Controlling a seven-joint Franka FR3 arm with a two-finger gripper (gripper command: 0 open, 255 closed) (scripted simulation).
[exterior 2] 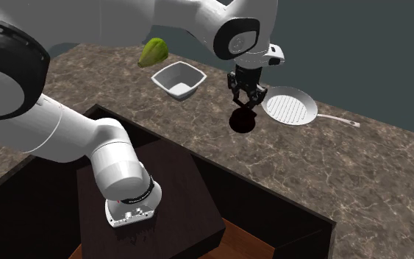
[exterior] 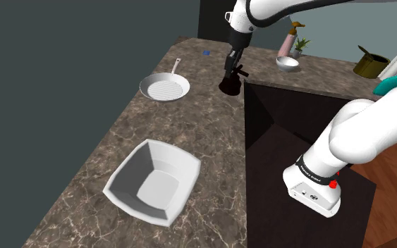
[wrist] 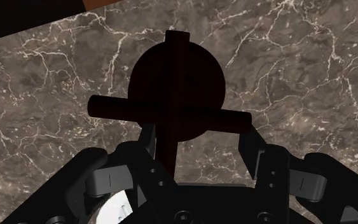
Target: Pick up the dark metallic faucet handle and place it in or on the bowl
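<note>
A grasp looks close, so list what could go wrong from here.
1. The handle stands near the edge of the counter. A nudge from the tool could knock it off.
2. In the wrist view, the handle's cross bar lies across the open fingers. Closing may catch it unevenly, so it could twist or slip.
3. The bowl sits well away, so a weak grip might drop the handle on the way.

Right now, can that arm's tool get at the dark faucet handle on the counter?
Probably yes: the tool hangs directly over the faucet handle, fingers apart on either side, with nothing between them.
</note>
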